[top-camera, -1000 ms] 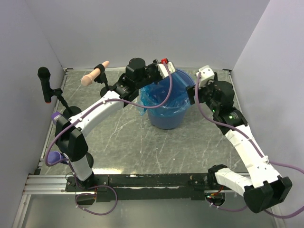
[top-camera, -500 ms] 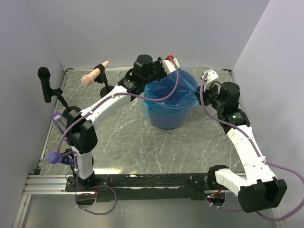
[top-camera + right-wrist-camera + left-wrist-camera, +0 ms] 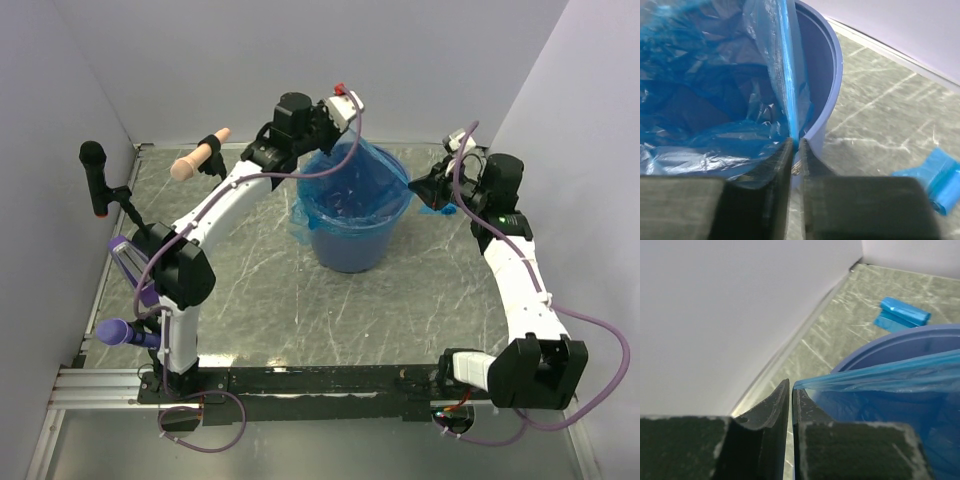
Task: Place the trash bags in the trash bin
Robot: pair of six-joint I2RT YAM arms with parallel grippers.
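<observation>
Upright blue trash bin (image 3: 350, 248), film bag (image 3: 345, 200) draped inside, folded packet (image 3: 902, 314) beside

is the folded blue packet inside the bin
No, the packet lies on the table outside the bin.

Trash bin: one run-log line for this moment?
trash bag: open inside trash bin | left gripper: pinches bag film, by far rim | right gripper: pinches bag film, right of bin | folded blue packet: on table
</observation>
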